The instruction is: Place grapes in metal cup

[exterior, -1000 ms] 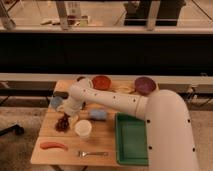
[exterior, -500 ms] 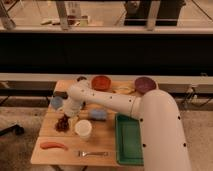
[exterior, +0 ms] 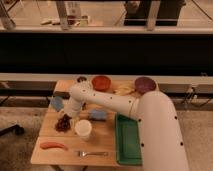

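Note:
The grapes (exterior: 63,123) are a dark red-purple bunch lying on the left part of the wooden table (exterior: 105,145), just left of a white cup (exterior: 83,129). My gripper (exterior: 68,115) points down from the white arm and sits right over the top of the grapes. I cannot tell if it touches them. The metal cup (exterior: 81,79) is a small dark cup at the table's back edge, left of the red bowl (exterior: 101,82), and well behind the gripper.
A pale blue cup (exterior: 57,103) stands left of the arm. A blue object (exterior: 98,114) lies beside the white cup. An orange-red sausage (exterior: 53,145) and a fork (exterior: 92,153) lie at the front. A green tray (exterior: 127,137) is on the right and a purple bowl (exterior: 145,84) at the back right.
The arm's bend has shifted slightly left and towards the back. The gripper stays over the grapes, which have not moved.

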`<state>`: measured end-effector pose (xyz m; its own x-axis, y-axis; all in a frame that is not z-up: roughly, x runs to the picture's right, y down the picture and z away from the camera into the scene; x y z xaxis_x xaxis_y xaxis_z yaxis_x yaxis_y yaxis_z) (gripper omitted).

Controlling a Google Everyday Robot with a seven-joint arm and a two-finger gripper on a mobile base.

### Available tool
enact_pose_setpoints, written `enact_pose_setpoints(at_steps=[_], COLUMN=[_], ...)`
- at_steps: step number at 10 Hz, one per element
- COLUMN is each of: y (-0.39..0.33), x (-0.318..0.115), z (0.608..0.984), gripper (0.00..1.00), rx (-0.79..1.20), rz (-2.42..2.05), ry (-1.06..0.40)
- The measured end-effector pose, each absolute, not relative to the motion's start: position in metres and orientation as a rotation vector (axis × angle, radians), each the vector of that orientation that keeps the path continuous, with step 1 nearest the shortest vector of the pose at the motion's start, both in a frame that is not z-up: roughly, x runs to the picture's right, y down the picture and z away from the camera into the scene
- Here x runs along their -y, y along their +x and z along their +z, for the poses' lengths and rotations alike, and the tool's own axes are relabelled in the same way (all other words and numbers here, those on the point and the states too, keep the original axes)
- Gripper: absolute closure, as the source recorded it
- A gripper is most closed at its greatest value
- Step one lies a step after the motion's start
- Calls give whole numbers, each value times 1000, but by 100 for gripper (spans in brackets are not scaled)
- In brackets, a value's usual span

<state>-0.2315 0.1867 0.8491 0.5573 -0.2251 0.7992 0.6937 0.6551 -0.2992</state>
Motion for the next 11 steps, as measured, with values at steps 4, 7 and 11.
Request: enact_pose_setpoints(at_steps=[4,7,11], y=[-230,-231,-230], x=[-185,-169,-129], z=[850,829,777], gripper=[85,100,100], rx=[834,865,862], rz=[-608,-609,-614], ry=[-630,-566,-490])
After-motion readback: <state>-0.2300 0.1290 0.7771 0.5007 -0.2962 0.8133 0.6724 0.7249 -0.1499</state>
